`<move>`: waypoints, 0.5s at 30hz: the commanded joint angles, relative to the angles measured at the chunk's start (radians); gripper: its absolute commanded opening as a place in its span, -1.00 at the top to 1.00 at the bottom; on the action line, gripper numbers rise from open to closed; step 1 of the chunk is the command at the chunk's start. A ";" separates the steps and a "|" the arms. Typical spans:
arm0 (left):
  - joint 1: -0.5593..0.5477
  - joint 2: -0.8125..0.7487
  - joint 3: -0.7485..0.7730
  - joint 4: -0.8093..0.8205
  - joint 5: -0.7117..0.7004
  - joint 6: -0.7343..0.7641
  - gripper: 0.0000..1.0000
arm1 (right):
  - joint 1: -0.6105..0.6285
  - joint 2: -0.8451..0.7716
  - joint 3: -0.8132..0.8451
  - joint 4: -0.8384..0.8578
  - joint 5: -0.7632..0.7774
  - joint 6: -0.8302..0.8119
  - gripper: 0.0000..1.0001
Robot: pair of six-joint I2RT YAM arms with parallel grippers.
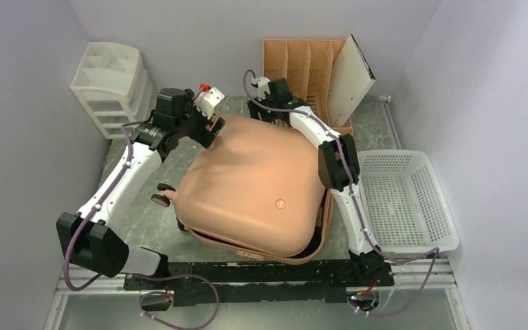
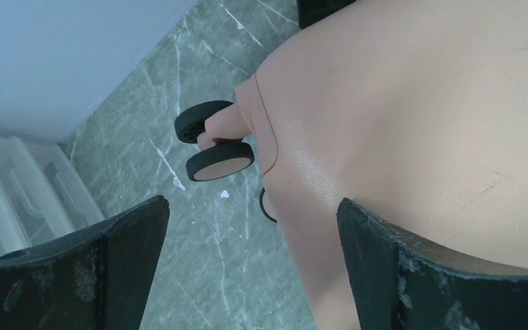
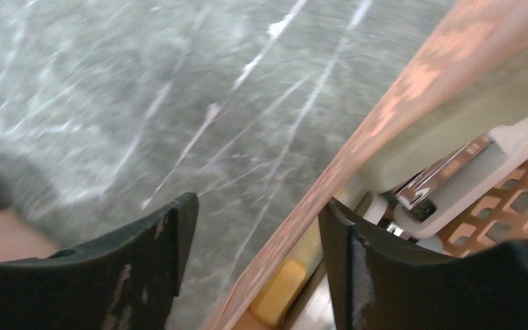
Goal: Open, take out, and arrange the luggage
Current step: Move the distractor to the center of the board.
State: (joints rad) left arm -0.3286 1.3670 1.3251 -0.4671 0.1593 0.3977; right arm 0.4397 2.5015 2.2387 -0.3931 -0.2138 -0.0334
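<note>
Hovering at the far left corner of the luggage (image 1: 254, 185), the left gripper (image 2: 251, 227) has its jaws spread wide with nothing between them; its wrist view looks down over the pink shell toward the black spinner wheels (image 2: 220, 159), which stick out sideways above the marble table (image 1: 144, 220). Over on the far side, the right gripper (image 3: 258, 206) sits low by the orange file rack (image 3: 412, 89); that view is blurred, but the jaws stand apart and hold nothing.

The case lies flat in the middle of the table, logo (image 1: 281, 203) up, filling the space between both arms; the white basket (image 1: 405, 199) waits to its right and the drawer unit (image 1: 110, 79) stands far left. Along the near-right edge the seam (image 1: 302, 251) gapes a little, so the lid looks unlatched but not lifted.

My read on handling: stiff, smooth and rounded, so pads would likely slide on the bare shell; bulky for these arms, weight impossible to tell. The best purchase looks like the lid's lip at that gaping seam; a wheel stem could serve for dragging or turning it.
</note>
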 commanded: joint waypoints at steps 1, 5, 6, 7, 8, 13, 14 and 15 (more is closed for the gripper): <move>0.002 0.024 0.114 -0.015 -0.014 0.008 -0.94 | -0.009 -0.307 -0.029 -0.008 -0.255 -0.129 -0.42; 0.000 0.070 0.206 -0.014 -0.019 0.008 -0.94 | -0.073 -0.596 -0.179 -0.034 -0.161 -0.208 -0.54; 0.000 0.082 0.224 -0.008 -0.026 0.002 -0.94 | -0.087 -0.661 -0.232 -0.023 -0.119 -0.233 -0.54; -0.002 0.095 0.242 -0.002 -0.042 -0.006 -0.94 | -0.102 -0.729 -0.293 0.003 -0.072 -0.249 -0.58; -0.005 0.111 0.261 0.002 -0.063 -0.015 -0.94 | -0.121 -0.788 -0.353 0.031 -0.029 -0.263 -0.60; -0.026 0.192 0.354 -0.001 -0.108 -0.049 -0.94 | -0.295 -0.989 -0.524 0.153 0.177 -0.205 -0.61; -0.034 0.204 0.367 -0.003 -0.112 -0.048 -0.94 | -0.347 -1.009 -0.538 0.168 0.187 -0.181 -0.61; -0.045 0.210 0.373 -0.004 -0.116 -0.047 -0.94 | -0.400 -1.023 -0.552 0.188 0.190 -0.162 -0.61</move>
State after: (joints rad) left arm -0.3412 1.5440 1.6382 -0.4824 0.0807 0.3763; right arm 0.1749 1.4719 1.7817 -0.2661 -0.1497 -0.2489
